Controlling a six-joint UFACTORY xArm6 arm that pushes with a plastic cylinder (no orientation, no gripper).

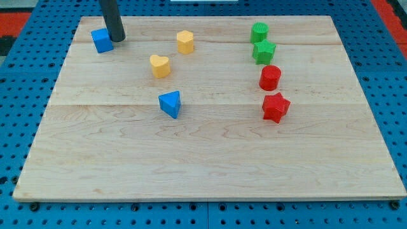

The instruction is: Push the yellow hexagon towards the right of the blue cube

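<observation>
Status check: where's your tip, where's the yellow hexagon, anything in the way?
My tip at the blue cube's right edge. Yellow hexagon untouched, farther toward the view's right. Lane between them open; yellow heart sits below it.

One camera looks down at a slant from the wooden board's [210, 172] near edge, probably fairly close.

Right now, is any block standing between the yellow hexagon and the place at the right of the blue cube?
No block does. The yellow hexagon has bare wood leftward to the blue cube. Only my tip stands there, just right of the cube. The yellow heart lies below that path.
</observation>
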